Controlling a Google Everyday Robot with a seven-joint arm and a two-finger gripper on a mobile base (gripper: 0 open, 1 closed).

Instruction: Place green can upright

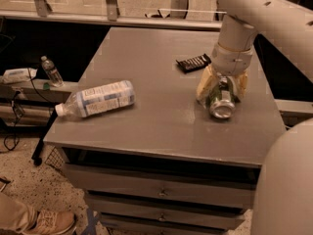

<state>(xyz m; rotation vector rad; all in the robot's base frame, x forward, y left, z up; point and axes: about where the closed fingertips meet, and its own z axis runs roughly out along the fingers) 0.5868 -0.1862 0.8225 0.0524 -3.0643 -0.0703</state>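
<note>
The green can (221, 103) lies on its side on the right part of the grey table (156, 82), its silver end facing the front. My gripper (222, 88) has come down over it. Its pale fingers (206, 85) stand open on either side of the can, one to the left and one to the right. The far half of the can shows between them.
A clear plastic bottle (96, 99) with a white-blue label lies on its side at the table's left. A flat black snack bar wrapper (193, 62) lies just behind my gripper. A small bottle (51, 71) stands on a low shelf at the far left. A shoe (46, 222) shows at the bottom left.
</note>
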